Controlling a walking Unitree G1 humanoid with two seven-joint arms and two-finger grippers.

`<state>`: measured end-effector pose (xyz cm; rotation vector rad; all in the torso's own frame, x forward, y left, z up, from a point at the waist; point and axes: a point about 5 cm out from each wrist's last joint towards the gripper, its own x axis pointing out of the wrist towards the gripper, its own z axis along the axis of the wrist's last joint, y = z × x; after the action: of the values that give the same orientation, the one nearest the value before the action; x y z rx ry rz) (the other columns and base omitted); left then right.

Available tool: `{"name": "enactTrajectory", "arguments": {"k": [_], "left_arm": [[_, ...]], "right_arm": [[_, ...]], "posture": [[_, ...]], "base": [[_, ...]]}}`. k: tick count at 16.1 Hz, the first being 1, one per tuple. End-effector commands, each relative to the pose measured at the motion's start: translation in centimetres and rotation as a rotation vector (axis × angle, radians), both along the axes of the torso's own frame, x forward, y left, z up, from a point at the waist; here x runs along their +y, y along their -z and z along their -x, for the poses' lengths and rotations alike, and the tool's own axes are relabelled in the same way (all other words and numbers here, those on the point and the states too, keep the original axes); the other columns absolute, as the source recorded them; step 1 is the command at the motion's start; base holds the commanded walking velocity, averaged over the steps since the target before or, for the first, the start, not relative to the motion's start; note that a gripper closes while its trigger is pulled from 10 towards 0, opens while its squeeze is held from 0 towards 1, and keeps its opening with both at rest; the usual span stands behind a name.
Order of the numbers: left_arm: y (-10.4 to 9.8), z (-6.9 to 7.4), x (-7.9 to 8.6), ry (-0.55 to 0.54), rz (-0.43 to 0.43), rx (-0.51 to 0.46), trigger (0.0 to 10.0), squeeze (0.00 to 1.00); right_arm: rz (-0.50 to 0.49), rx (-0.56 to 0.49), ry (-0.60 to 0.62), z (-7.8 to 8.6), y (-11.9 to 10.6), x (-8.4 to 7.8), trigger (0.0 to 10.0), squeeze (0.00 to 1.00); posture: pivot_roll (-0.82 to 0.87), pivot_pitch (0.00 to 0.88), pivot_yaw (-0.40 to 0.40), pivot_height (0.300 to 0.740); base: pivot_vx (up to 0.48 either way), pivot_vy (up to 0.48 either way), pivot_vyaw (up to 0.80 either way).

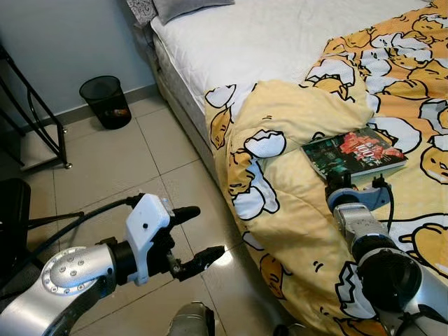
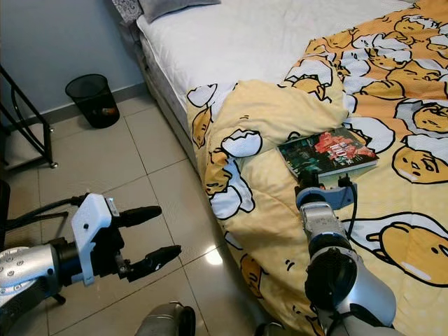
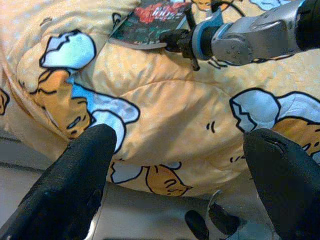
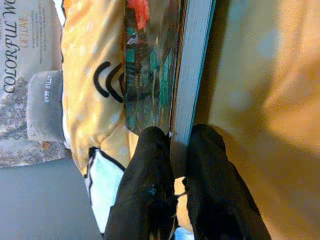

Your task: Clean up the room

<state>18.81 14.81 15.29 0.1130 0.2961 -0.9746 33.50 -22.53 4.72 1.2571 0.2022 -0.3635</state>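
The book (image 1: 355,155) has a glossy printed cover and matt paper page edges. Under it lies a soft, matt cloth quilt (image 1: 294,210). At nine o'clock, floor tiles (image 1: 105,164) shine smooth and glossy. At eleven o'clock stands a black mesh bin (image 1: 105,101).

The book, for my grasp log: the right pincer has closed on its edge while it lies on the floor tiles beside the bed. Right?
Not quite. The right pincer is closed on the book at its edge, but the book lies on the yellow blanket on the bed, as the left eye view shows.
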Motion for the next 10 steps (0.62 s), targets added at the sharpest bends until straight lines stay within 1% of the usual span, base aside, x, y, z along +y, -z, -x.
{"name": "enactTrajectory", "arguments": {"k": [1, 4, 5, 6, 7, 8, 10], "left_arm": [[0.2, 0.2, 0.0, -0.005, -0.005, -0.011, 10.0, 0.00], [0.2, 0.4, -0.3, -0.006, 0.002, -0.019, 10.0, 0.00], [0.1, 0.5, -0.4, -0.001, 0.008, -0.028, 10.0, 0.00], [0.1, 0.5, -0.5, 0.002, 0.010, -0.031, 10.0, 0.00], [0.0, 0.6, -0.5, 0.010, 0.013, -0.035, 10.0, 0.00], [0.0, 0.6, -0.6, 0.016, 0.016, -0.037, 10.0, 0.00], [0.0, 0.5, -0.6, 0.020, 0.017, -0.037, 10.0, 0.00]], "right_arm": [[-0.012, -0.005, 0.006, 0.8, 0.6, -0.7, 0.0, 0.00], [-0.021, -0.024, 0.001, 2.0, 1.5, -1.7, 0.0, 0.00], [-0.007, -0.016, -0.046, 3.7, 2.7, -2.3, 0.0, 0.00], [0.002, -0.014, -0.065, 4.6, 3.2, -2.5, 0.0, 0.00], [-0.011, 0.000, -0.067, 7.1, 4.0, -3.1, 0.0, 0.00], [-0.023, 0.010, -0.071, 8.6, 4.3, -3.3, 0.0, 0.00], [-0.022, 0.019, -0.084, 9.4, 4.3, -3.3, 0.0, 0.00]], "posture": [[0.32, 0.078, 0.061, 0.740], [0.29, 0.071, 0.051, 0.740], [0.27, 0.069, 0.048, 0.740], [0.27, 0.069, 0.048, 0.740], [0.25, 0.066, 0.054, 0.740], [0.25, 0.066, 0.058, 0.740], [0.24, 0.066, 0.061, 0.740]], "base": [[0.000, 0.000, 0.00], [0.000, 0.000, 0.00], [0.000, 0.000, 0.00], [0.000, 0.000, 0.00], [0.000, 0.000, 0.00], [0.000, 0.000, 0.00], [0.000, 0.000, 0.00]]}}
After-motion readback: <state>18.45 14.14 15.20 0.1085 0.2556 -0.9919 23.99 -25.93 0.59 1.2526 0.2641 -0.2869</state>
